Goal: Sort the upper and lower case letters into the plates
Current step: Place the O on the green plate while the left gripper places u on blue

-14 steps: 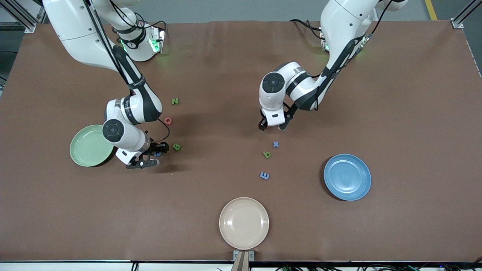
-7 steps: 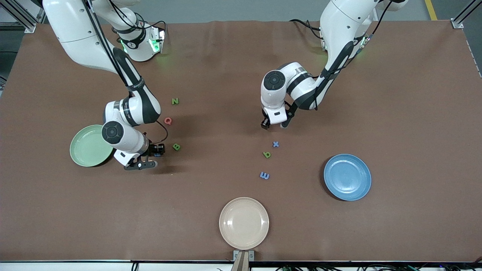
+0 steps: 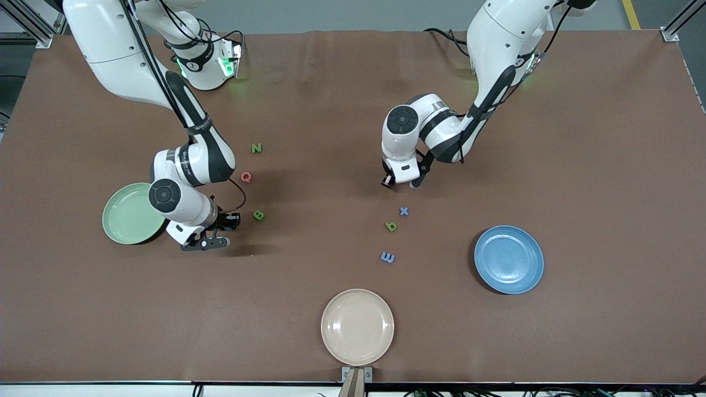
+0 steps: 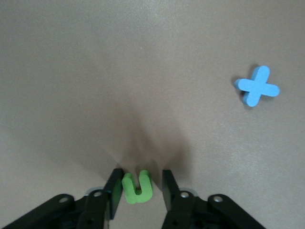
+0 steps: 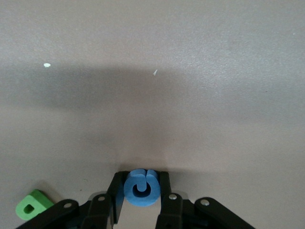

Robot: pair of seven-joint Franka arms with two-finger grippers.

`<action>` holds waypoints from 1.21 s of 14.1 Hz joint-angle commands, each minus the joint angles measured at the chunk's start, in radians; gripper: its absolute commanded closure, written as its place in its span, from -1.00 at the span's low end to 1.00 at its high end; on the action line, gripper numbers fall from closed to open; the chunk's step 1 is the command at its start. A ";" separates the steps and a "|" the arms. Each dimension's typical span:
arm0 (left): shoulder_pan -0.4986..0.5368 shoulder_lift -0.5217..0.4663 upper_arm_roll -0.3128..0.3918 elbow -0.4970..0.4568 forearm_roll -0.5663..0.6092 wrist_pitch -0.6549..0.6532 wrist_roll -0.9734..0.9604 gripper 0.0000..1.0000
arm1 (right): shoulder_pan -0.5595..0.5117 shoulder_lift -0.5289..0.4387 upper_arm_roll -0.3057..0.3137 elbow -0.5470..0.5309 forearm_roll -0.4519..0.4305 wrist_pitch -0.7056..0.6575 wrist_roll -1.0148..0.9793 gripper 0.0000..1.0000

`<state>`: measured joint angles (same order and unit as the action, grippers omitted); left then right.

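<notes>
Both grippers are down at the bench. The right gripper, just beside the mint green plate, has its fingers clamped on a blue letter. The left gripper, well away from the blue plate, is closing on a green letter u. The risk, I'd say: foam letters held this thinly could twist or slip out on the lift.

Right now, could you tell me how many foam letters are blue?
3: the blue x and blue E lie between the arms; the right gripper holds a round blue letter. Others may be hidden.
</notes>
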<state>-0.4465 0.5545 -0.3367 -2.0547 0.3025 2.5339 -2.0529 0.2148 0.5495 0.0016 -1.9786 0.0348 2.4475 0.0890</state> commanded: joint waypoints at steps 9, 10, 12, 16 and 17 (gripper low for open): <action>0.306 -0.107 0.028 0.134 0.101 -0.159 0.466 0.98 | -0.402 -0.122 -0.008 -0.002 -0.027 -0.193 -0.586 0.67; 0.355 -0.096 0.028 0.139 0.142 -0.152 0.505 0.98 | -0.432 -0.118 -0.008 0.000 -0.041 -0.182 -0.612 0.66; 0.437 -0.026 0.027 0.172 0.194 -0.124 0.543 0.98 | -0.468 -0.108 -0.008 -0.014 -0.055 -0.160 -0.646 0.62; 0.509 0.077 0.028 0.243 0.201 -0.109 0.602 0.71 | -0.477 -0.106 -0.008 -0.081 -0.055 -0.073 -0.643 0.35; 0.522 0.084 0.028 0.243 0.202 -0.107 0.621 0.09 | -0.473 -0.109 -0.008 -0.091 -0.053 -0.067 -0.637 -0.14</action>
<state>0.0575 0.6128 -0.2975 -1.8465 0.4847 2.4336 -1.4596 -0.2465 0.4566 -0.0217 -2.0258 -0.0045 2.3458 -0.5539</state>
